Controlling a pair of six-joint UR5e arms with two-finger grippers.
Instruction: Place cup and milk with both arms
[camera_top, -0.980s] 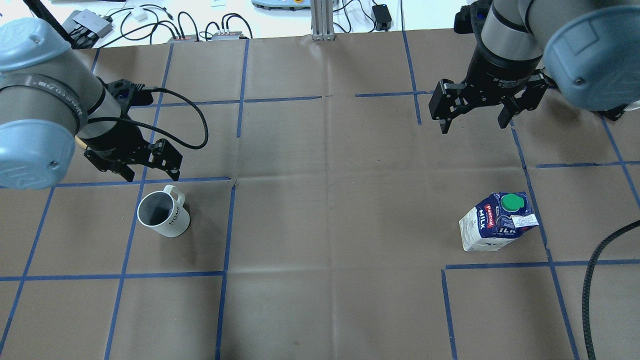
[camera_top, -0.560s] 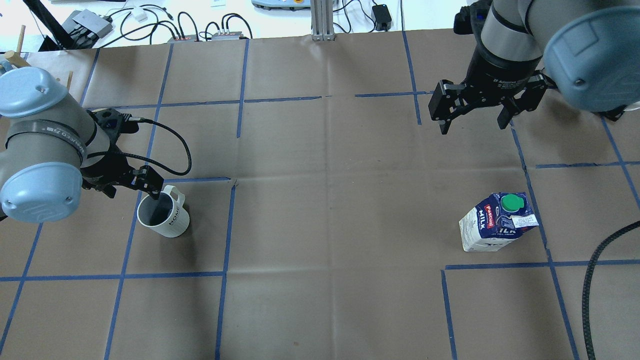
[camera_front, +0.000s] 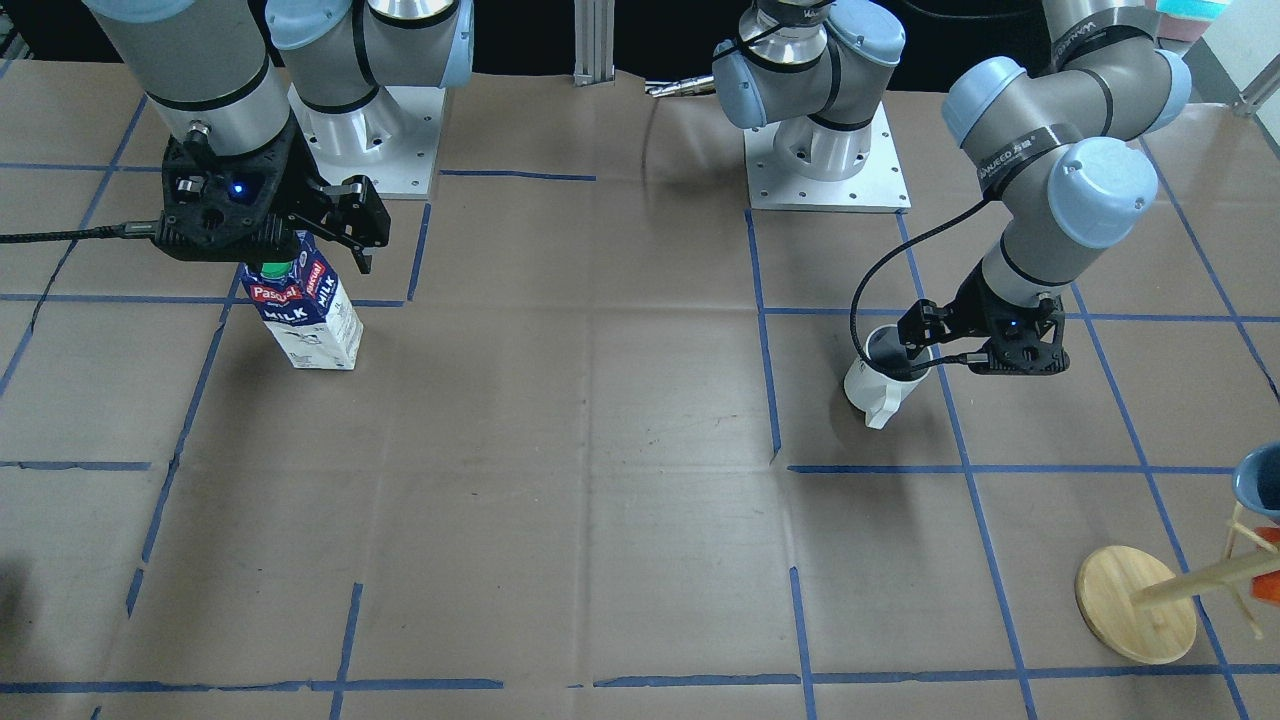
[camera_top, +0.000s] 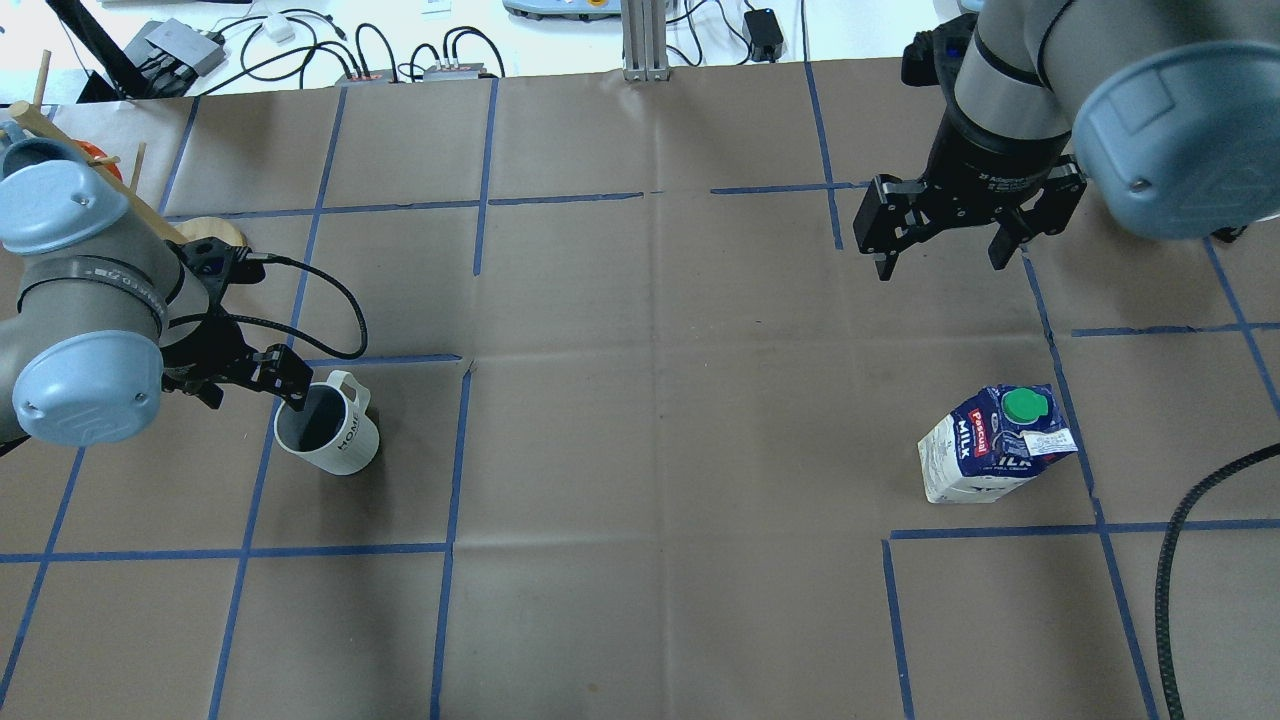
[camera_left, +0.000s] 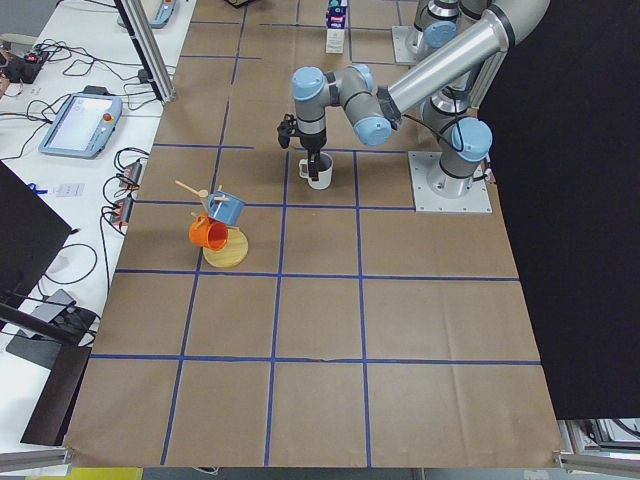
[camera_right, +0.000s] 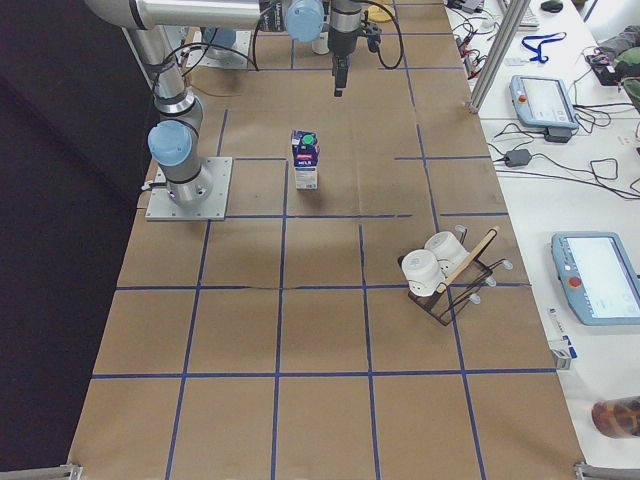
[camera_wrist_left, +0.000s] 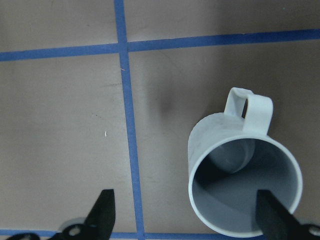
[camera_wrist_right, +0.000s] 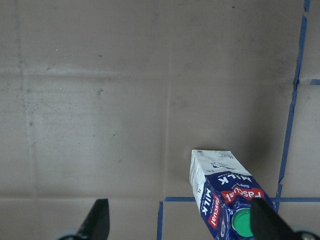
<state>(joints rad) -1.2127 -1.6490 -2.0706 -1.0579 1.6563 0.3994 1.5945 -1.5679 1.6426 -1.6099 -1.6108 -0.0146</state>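
Observation:
The white cup (camera_top: 335, 435) stands upright at the left, handle toward the far side. My left gripper (camera_top: 256, 398) is open and low over it. One finger is above the cup's mouth and the other outside its wall, as the left wrist view (camera_wrist_left: 187, 216) shows around the cup (camera_wrist_left: 245, 185). The milk (camera_top: 990, 445) stands upright at the right, green cap on top. My right gripper (camera_top: 940, 265) is open and empty, high above the table and roughly over the carton. The right wrist view shows the milk (camera_wrist_right: 225, 195) below the open gripper (camera_wrist_right: 182, 220).
A wooden mug tree (camera_front: 1135, 605) with a blue and an orange mug (camera_left: 220, 230) stands beyond the left arm. A black rack with white cups (camera_right: 440, 270) stands at the far right. Blue tape lines (camera_top: 455, 450) mark squares on the brown table cover.
My left gripper has come down and toward the cup; one finger now hangs over its mouth. My right gripper has shifted only slightly. Cup and milk have not moved.

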